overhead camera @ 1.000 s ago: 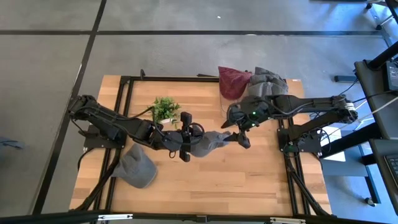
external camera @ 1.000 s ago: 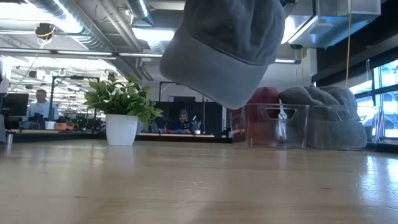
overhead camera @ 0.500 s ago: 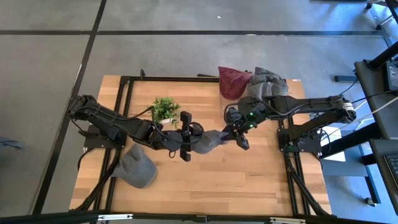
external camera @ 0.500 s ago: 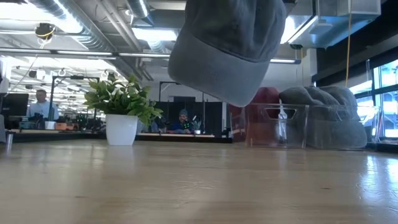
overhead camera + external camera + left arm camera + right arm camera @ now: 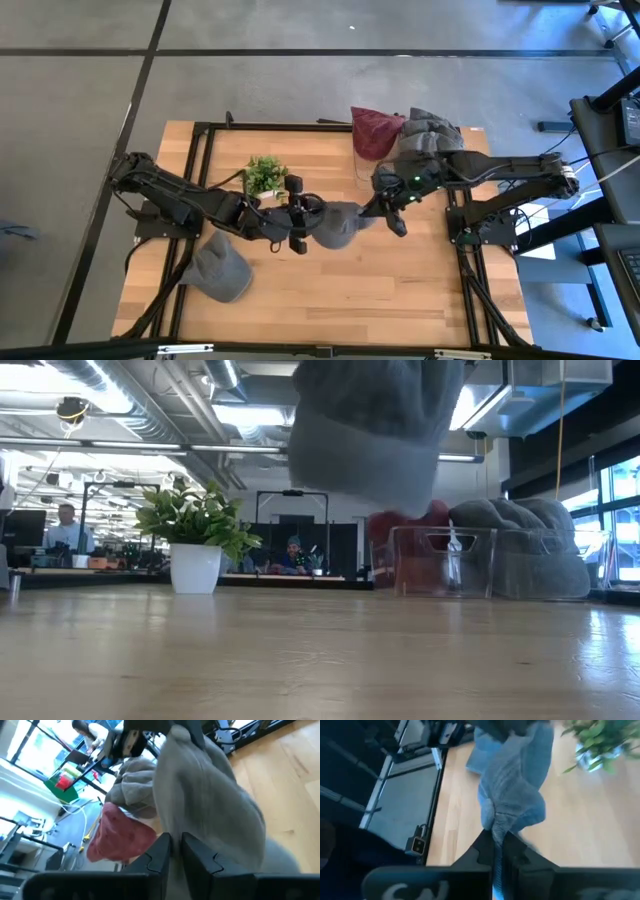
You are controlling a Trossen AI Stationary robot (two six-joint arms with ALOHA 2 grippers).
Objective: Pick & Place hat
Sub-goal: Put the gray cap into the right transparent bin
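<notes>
High view: my left gripper (image 5: 303,222) is starting to open and my right gripper (image 5: 372,207) pinches the hat (image 5: 335,226); it has shifted slightly rightward, handover underway.

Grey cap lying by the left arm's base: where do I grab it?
Pinch the soft grey fabric cap at its crown from straight above: it lies flat on the wooden table. The left tool is starting to open and the right tool is shut on the other grey hat.
</notes>
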